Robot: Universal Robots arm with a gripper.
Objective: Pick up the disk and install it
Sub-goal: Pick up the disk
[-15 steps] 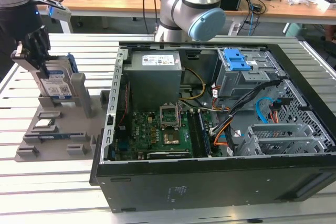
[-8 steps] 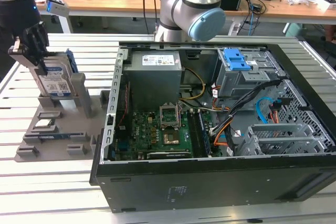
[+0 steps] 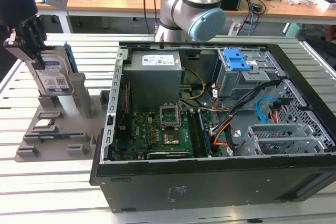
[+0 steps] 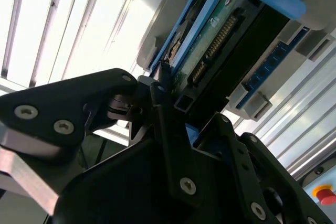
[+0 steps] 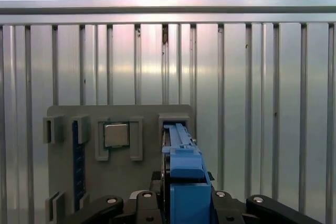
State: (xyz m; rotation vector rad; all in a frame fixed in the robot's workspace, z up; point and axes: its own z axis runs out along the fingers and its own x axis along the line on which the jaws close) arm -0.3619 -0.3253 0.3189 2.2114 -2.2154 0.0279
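Gripper (image 3: 27, 39) is clenched on the disk (image 3: 54, 76) at its upper edge. In the first wrist view my fingers (image 5: 231, 207) press its blue frame from both sides. The disk stands upright on edge in the grey stand's (image 3: 81, 95) slot, to the exterior view's left of the open case (image 3: 210, 182). Chip (image 5: 116, 135) lies in the neighbouring pocket, apart from the disk. Bare slatted table (image 5: 252, 103) lies past the stand's edge.
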